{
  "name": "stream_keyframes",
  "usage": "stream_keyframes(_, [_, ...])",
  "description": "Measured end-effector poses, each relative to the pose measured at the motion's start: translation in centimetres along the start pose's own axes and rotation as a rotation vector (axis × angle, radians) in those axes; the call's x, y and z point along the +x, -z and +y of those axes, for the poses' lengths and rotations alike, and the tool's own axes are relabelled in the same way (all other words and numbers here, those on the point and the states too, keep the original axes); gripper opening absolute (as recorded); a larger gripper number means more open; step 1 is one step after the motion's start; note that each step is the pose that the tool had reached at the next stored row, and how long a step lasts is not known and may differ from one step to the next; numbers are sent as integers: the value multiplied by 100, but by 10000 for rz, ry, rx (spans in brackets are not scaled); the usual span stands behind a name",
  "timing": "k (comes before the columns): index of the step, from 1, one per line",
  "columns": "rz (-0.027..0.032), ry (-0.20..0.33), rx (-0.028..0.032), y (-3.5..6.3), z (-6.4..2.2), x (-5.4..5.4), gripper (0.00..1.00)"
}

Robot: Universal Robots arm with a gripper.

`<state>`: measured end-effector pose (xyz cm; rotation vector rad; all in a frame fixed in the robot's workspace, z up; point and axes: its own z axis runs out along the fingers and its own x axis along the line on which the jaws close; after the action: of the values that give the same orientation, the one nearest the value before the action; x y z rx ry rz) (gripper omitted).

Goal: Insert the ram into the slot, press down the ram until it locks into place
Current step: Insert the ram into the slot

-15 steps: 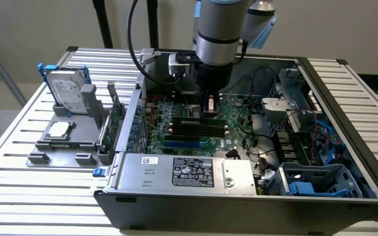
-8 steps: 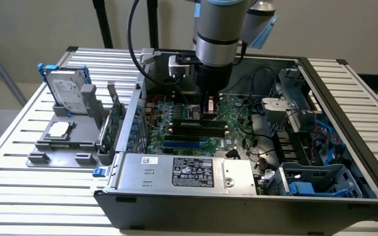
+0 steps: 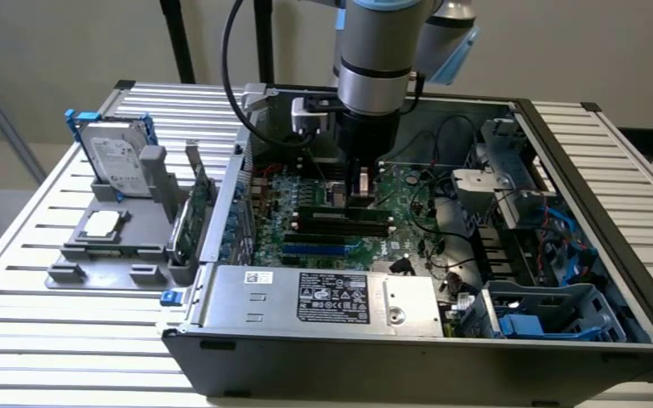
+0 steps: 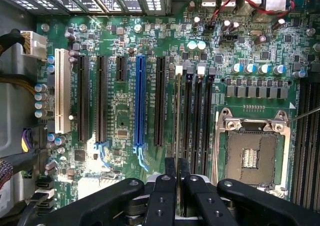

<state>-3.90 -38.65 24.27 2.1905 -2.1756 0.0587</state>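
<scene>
Green ram (image 4: pixel 178 105) pinched in claw (image 4: pixel 177 162).

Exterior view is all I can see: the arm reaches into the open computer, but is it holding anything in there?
Observer: Yes. The wrist view shows the gripper shut on the ram, seen edge-on.
Operator: Where does it sit?
Observer: It lines up along the slot farthest of four from the processor socket.
Operator: Locked in?
Observer: Cannot tell; the three neighbouring slots stand empty.
</scene>
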Motion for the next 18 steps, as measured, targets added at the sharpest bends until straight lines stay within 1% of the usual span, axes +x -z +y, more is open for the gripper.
stream_keyframes(2, [13, 0, 7, -13, 0, -7, 13])
stream_keyframes(5, [51, -2, 16, -28, 0, -12, 13])
stream_keyframes(9, [87, -2, 29, -48, -1, -17, 13])
stream_keyframes(18, [90, -86, 39, -69, -1, -19, 13])
